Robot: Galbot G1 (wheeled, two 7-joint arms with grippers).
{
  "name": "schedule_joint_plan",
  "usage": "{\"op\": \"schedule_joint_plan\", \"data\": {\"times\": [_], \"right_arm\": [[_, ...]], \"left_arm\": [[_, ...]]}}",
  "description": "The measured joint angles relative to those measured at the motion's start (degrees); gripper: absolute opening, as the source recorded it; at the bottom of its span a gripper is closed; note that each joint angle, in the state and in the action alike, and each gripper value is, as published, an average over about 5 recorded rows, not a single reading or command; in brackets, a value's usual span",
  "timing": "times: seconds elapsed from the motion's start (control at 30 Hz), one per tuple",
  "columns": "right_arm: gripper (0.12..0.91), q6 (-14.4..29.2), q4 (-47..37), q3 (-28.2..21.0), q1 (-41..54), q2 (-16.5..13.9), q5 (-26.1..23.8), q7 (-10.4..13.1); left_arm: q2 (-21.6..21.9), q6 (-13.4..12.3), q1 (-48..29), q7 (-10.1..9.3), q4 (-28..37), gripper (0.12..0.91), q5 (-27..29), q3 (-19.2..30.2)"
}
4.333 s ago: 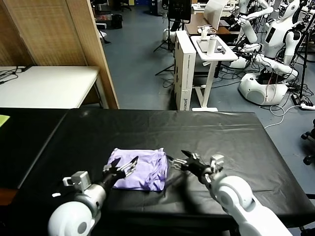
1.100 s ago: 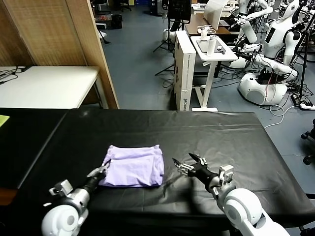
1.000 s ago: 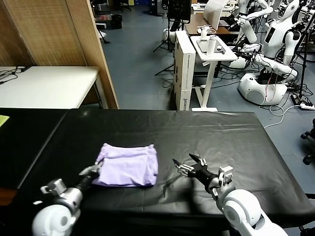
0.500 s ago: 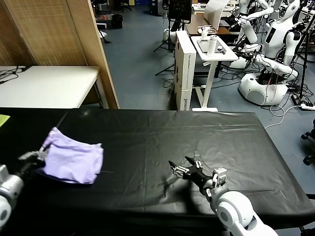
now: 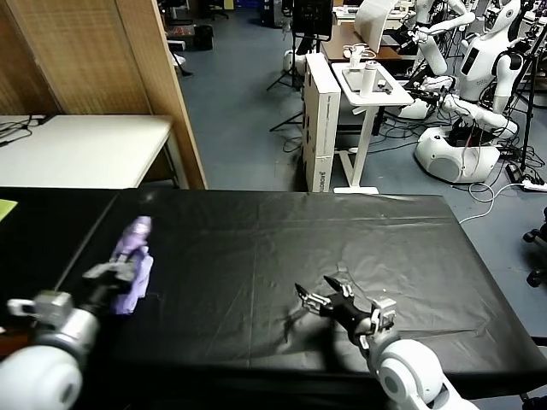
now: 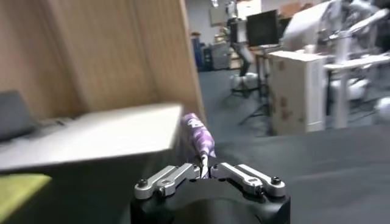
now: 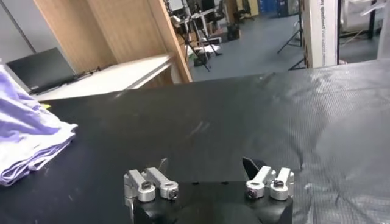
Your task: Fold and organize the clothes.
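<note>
Head view: I have the left hand [image 5: 109, 272] clamped on the folded light lavender T-shirt of thin wrinkled fabric [image 5: 132, 260], which hangs bunched above the left part of the black-covered surface [image 5: 282, 248], its long axis running from near edge to far edge. My right hand [image 5: 323, 295] hovers with jaws spread and empty near the front edge, right of centre and well apart from the shirt. I judge the shirt stays the left arm's job, since it lies far to the right hand's left.
</note>
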Motion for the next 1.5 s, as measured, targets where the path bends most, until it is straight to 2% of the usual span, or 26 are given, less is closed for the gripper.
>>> {"op": "schedule_joint_plan", "data": {"times": [0.23, 0.4, 0.47, 0.6, 0.73, 0.83, 0.87, 1.03, 1.3, 1.4, 1.5], "right_arm": [[0.907, -0.2, 1.3, 1.0, -1.5, -0.2, -0.4, 0.4], [0.907, -0.9, 2.1, 0.9, -1.2, -0.2, 0.3, 1.1], [0.907, -1.5, 2.4, 0.7, -0.8, -0.5, 1.2, 1.8], [0.907, -3.0, 2.8, -0.3, 0.3, -0.9, 4.6, 3.6], [0.907, -4.2, 2.3, -1.9, 1.9, -0.4, 8.4, 5.2], [0.907, -4.8, 1.4, -3.6, 3.3, 0.3, 11.0, 5.7], [0.907, -5.0, 1.1, -4.2, 3.8, 0.6, 11.8, 5.8], [0.907, -5.4, -1.1, -7.5, 6.2, 2.1, 14.7, 5.9], [0.886, -5.3, -6.4, -12.3, 9.5, 5.3, 14.8, 5.5], [0.781, -5.2, -8.3, -13.4, 10.5, 6.5, 14.5, 5.2], [0.614, -5.1, -9.9, -14.0, 11.3, 7.5, 14.0, 4.8]], "left_arm": [[-10.4, -0.1, -4.1, -0.12, 2.8, 0.187, 4.6, 13.8], [-15.7, -0.8, -5.0, 0.53, 6.1, 0.194, 7.1, 19.1], [-17.1, -0.8, -4.9, 0.92, 6.8, 0.244, 7.7, 20.5], [-18.4, -0.6, -4.4, 1.64, 6.8, 0.465, 8.1, 22.1], [-18.5, -1.0, -3.7, 2.24, 5.7, 0.727, 8.0, 22.1], [-18.2, -1.9, -3.1, 2.26, 4.5, 0.861, 8.0, 21.2], [-18.0, -2.2, -2.9, 2.20, 4.1, 0.884, 8.0, 20.8], [-17.3, -3.8, -2.0, 1.92, 3.1, 0.906, 8.7, 18.5], [-17.2, -5.2, -1.1, 1.87, 3.2, 0.907, 10.5, 16.4], [-17.2, -5.4, -0.9, 1.81, 3.3, 0.907, 10.8, 16.0], [-17.4, -5.6, -0.6, 1.76, 3.3, 0.907, 11.0, 15.9]]}}
